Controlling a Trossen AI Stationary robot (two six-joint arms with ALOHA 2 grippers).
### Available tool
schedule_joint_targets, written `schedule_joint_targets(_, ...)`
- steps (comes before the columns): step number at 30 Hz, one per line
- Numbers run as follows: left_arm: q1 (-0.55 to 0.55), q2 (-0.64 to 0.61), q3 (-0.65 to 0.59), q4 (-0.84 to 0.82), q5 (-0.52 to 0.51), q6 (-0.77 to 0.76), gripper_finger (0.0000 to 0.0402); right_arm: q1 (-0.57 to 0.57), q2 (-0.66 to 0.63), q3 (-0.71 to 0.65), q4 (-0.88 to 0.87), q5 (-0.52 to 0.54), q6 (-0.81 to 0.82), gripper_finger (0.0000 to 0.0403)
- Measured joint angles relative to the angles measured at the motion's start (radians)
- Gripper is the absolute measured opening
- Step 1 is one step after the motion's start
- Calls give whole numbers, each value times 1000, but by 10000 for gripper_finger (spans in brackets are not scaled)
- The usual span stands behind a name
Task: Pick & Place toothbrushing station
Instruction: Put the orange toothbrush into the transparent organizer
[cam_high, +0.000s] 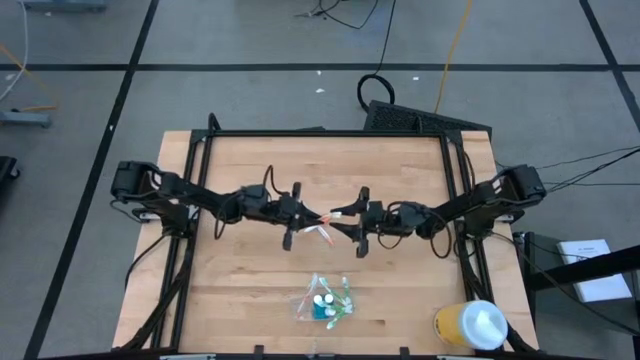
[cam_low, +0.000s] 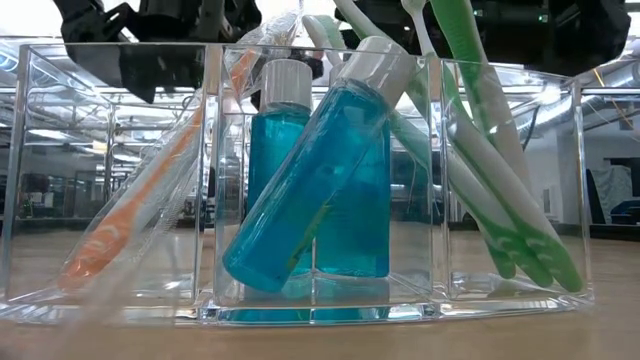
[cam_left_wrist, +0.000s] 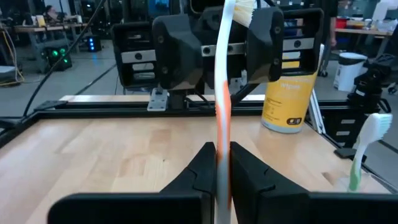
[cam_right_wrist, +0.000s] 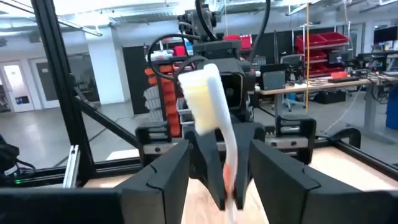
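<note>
One toothbrushing station (cam_high: 323, 301), a clear three-compartment plastic holder, stands on the wooden table (cam_high: 240, 300) in the lower centre of the high view. In the low view its left compartment holds a leaning orange toothbrush (cam_low: 140, 200), the middle one three blue bottles (cam_low: 315, 180) with white caps, the right one green-and-white toothbrushes (cam_low: 500, 190). A yellow cup (cam_high: 470, 325) with a white lid stands at the lower right of the table, well apart from the holder.

Above the holder, mid-table, both arms meet tip to tip. The left gripper (cam_high: 308, 216) has its fingers pressed together on the handle of a white-and-orange toothbrush (cam_left_wrist: 224, 93), which stands upright between them in the left wrist view. The right gripper (cam_high: 345, 222) faces it with fingers spread on either side of the same brush, apparently clear of it, though contact is hard to judge.
</note>
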Motion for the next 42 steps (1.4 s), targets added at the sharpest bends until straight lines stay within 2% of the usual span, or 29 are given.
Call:
schedule_joint_targets(10,0,9,0,3,-8,-1,22,-22,44,3,67,3,-9,126)
schedule_joint_targets(17,0,9,0,2,-9,-12,22,-38,45,3,66,1,13,76)
schedule_joint_targets(24,0,8,2,1,-11,-20,22,-36,46,3,100,-5,-29,13)
schedule_joint_targets(34,-7,8,2,-37,-45,-77,61,-37,44,31,150,-46,-63,5)
schedule_joint_targets(37,-17,8,2,-79,-62,-105,63,-38,20,44,86,-50,-57,4)
schedule_joint_targets(42,-24,8,2,-156,-136,-152,65,-58,-44,110,-202,-50,-24,3)
